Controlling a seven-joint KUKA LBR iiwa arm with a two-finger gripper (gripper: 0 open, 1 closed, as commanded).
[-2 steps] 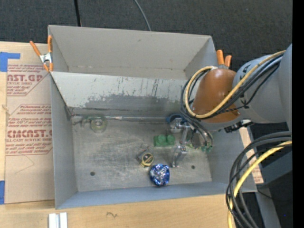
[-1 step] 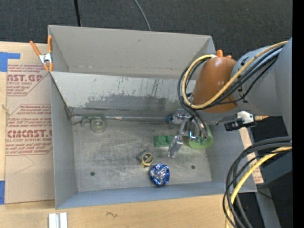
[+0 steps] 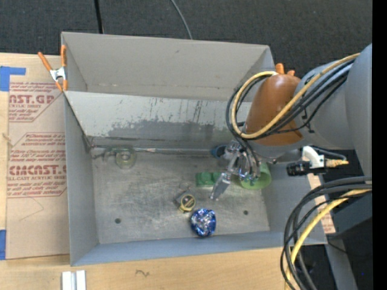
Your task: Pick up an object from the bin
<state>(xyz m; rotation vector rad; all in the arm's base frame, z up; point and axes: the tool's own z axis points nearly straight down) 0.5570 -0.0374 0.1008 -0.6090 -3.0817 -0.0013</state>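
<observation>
My gripper is low in the bin's right part, under the orange wrist cover. It sits right over a green thing whose flat piece shows on its left, with a round green part on its right. The metal of the gripper hides the middle of this green thing, so contact is unclear. A small brass-coloured round thing lies just below and to the left. A crumpled blue-and-white ball rests near the front wall.
A clear round glass-like thing lies at the back left of the floor. A small blue thing sits by the back wall, just left of the gripper. The arm and its cables cover the bin's right wall.
</observation>
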